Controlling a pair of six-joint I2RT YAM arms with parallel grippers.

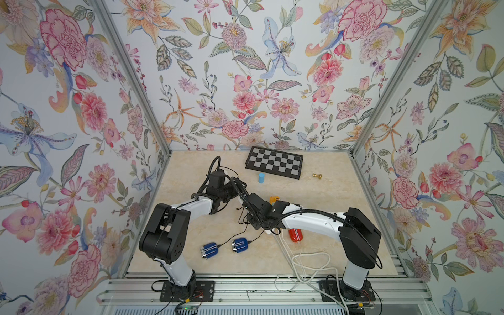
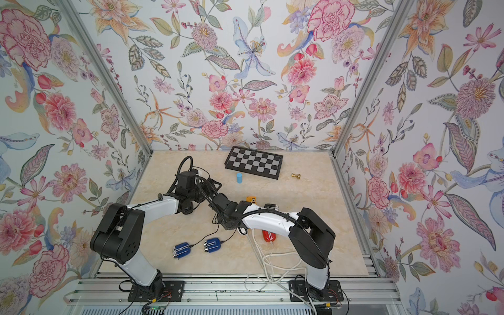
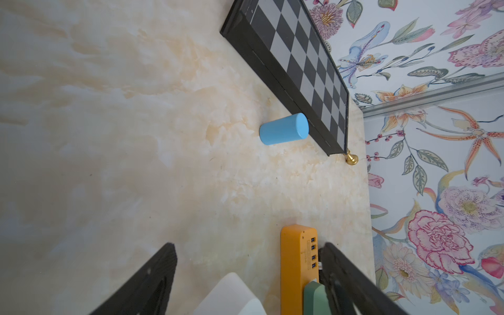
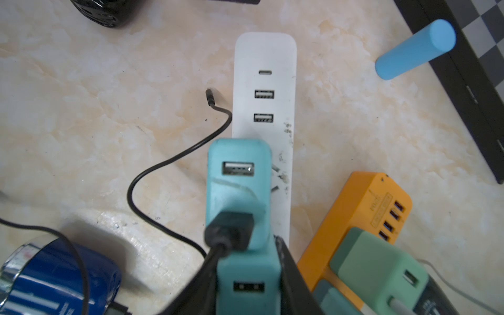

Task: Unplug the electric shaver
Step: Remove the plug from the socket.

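Blue shaver (image 1: 240, 244), seemingly cabled, lies near right arm (image 1: 308, 218).

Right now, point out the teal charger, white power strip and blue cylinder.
teal charger (image 4: 240, 195): right wrist view, middle of its face.
white power strip (image 4: 264, 83): right wrist view, bare face between ports.
blue cylinder (image 4: 411, 50): right wrist view, its side wall.

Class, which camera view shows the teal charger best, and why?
The right wrist view: the teal charger fills the centre, a black plug in one port. In both top views the right arm hides it; the left wrist view misses it.
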